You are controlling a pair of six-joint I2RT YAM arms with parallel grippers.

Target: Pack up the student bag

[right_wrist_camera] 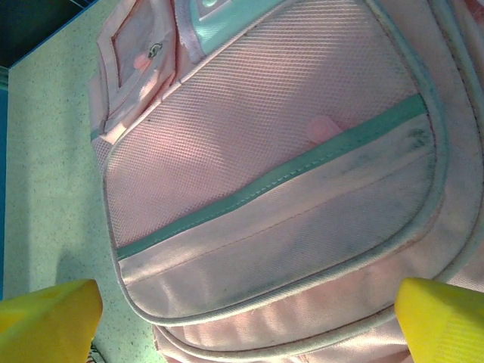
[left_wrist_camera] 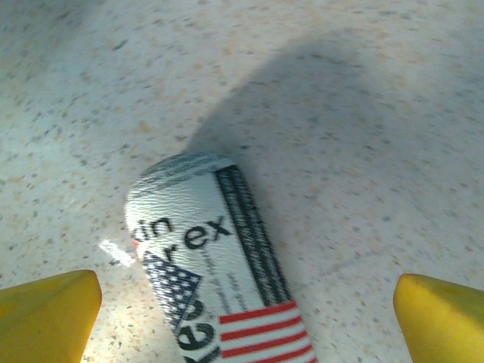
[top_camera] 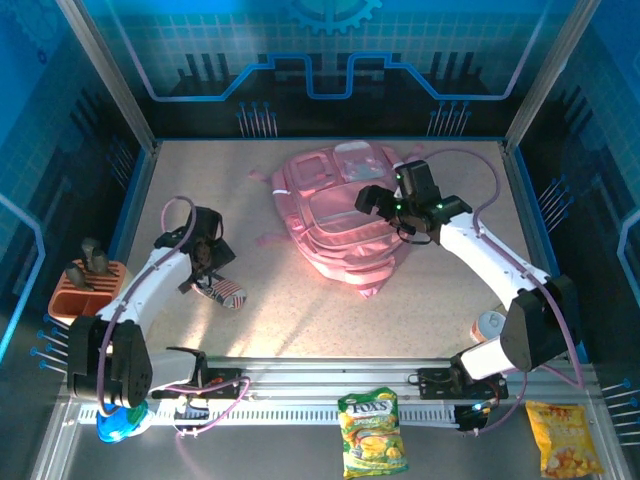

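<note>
A: Fast one. Where's the bag?

B: The big soft pink fabric student bag [top_camera: 335, 215] lies flat on the speckled table [top_camera: 300, 330], toward the far side, a bit right of centre. Can't tell if any pocket is unzipped.

A: Grippers?

B: The right gripper [right_wrist_camera: 246, 318] is released, yellow fingers spread wide, hovering over the bag's front pocket and holding nothing. The left gripper [left_wrist_camera: 246, 314] is released too. A white roll-shaped pouch with stars-and-stripes print [left_wrist_camera: 215, 265] lies on the table between its fingers, touching neither.

A: Step in hand?

B: My read is picking up that pouch. To do it well, come straight down, straddle the roll across its width and centre it. Close on the middle, not the rounded end, or it could squirt out.

A: Room to move?

B: Open table all round the pouch, and the bag is well apart, to the far right. An orange plastic tray [top_camera: 85, 290] sits at the left edge beside the left arm, so swing inward. A green snack packet [top_camera: 372, 432] and a yellow snack packet [top_camera: 563, 438] lie on the near rail, off the path. The right arm hangs over the bag, so the arms could crowd there.
</note>
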